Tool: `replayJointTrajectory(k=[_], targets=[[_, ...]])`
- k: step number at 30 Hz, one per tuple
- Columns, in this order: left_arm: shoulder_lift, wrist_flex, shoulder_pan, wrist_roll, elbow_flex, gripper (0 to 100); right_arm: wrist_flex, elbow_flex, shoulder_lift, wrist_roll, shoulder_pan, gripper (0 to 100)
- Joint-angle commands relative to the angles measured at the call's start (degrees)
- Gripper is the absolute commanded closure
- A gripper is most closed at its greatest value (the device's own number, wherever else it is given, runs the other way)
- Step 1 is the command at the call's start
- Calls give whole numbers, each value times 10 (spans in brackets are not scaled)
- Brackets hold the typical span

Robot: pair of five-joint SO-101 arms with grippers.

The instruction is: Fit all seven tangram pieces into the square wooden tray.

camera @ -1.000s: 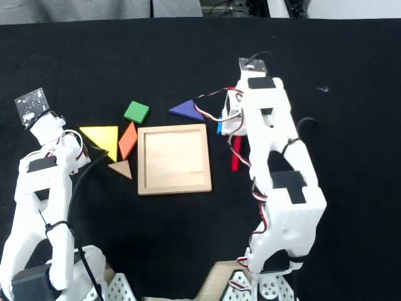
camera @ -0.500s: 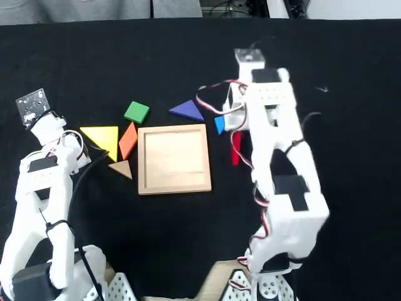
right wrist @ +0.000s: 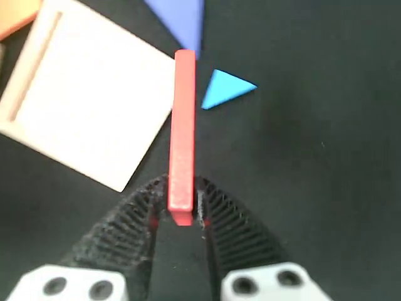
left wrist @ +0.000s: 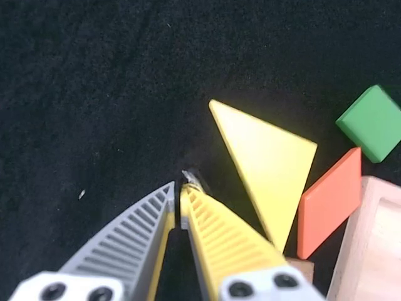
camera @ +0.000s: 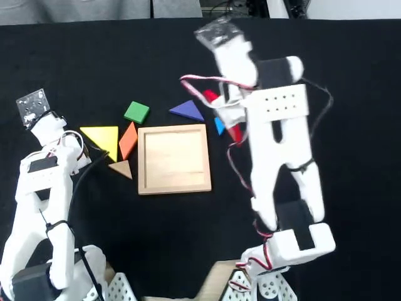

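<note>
The left claw [left wrist: 178, 200] is pressed together with nothing in it, low over the desk [camera: 94, 63]. The yellow triangle [left wrist: 266, 157] lies just beside its tips. Beyond that lie the orange parallelogram [left wrist: 329, 200] and the green square [left wrist: 374, 122], close together. If this claw drives forward while closed, it will likely shove the yellow triangle into the orange one rather than pick it up.

The square wooden tray [camera: 173, 158] sits between the two claws with no pieces in it, loose on the cloth. A knock on its rim could slide it.

The right claw [right wrist: 182, 200] pinches the red piece [right wrist: 182, 138] near its middle. The piece stands on edge and reaches out ahead of the tips, with its far end near the tray's corner. The purple triangle [right wrist: 182, 15] and the small blue triangle [right wrist: 225, 88] lie just past it. That on-edge hold is the main worry, since the overhang could let the piece pivot or slip. Lowered on edge, it may catch the rim or stand up in the tray instead of lying flat. A swing could also knock the blue triangle aside.
</note>
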Motion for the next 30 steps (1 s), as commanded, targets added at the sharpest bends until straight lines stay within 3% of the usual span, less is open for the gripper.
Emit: replayJointTrajectory(k=[1, 5, 8, 15, 21, 30], targets=[[-8, -10, -20, 0, 2, 967, 18, 22, -28, 139, -83, 988], [-8, -11, -71, 0, 6, 967, 17, 88, -28, 283, -160, 988], [-2, -18, -104, 0, 8, 967, -18, 139, -27, 340, -199, 988], [-5, -89, -101, 0, 48, 970, -165, 258, -27, 394, -228, 988], [-2, -91, -95, 0, 45, 970, -253, 323, -27, 403, -225, 988], [-2, -91, -93, 0, 44, 970, -306, 387, -27, 426, -227, 988]])
